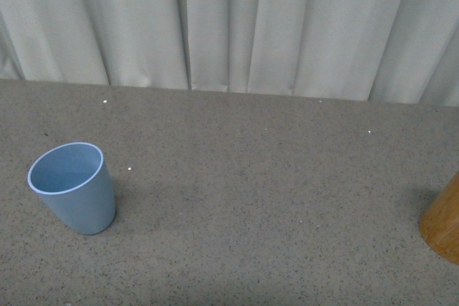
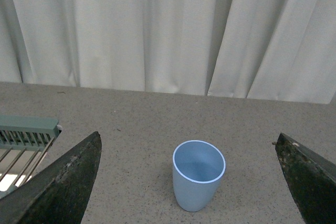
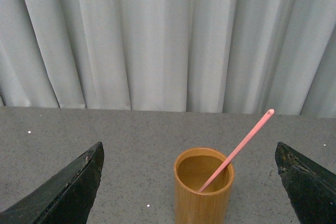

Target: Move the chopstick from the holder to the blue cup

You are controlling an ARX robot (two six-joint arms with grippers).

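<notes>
Step in hand, as I judge it: the very first one, the reach for the stick, with nothing lifted yet. My right fingers stand spread wide with nothing between them, facing the round honey-coloured wooden holder, which stands upright on the grey speckled desk. The slim pink chopstick sits in it, lower end down inside, shaft leaning on the rim, upper end well above the rim. My left fingers are spread just as wide and are empty. Beyond them the pale blue plastic cup stands upright, mouth open, nothing in it that I can see. Neither arm shows in the front view. The cup is at the left of the desk and only a sliver of the holder shows at the right edge, so the two are well apart. A pale pleated curtain hangs behind. A green slatted rack shows at the edge of the left wrist view, clear of the work I think. Next move calls for the right arm to go forward and down until the free upper shaft lies between the fingers, then close above the rim and draw the stick out along its lean, so the holder does not tip. The carry to the cup is long, so a handover to the left may be needed.
</notes>
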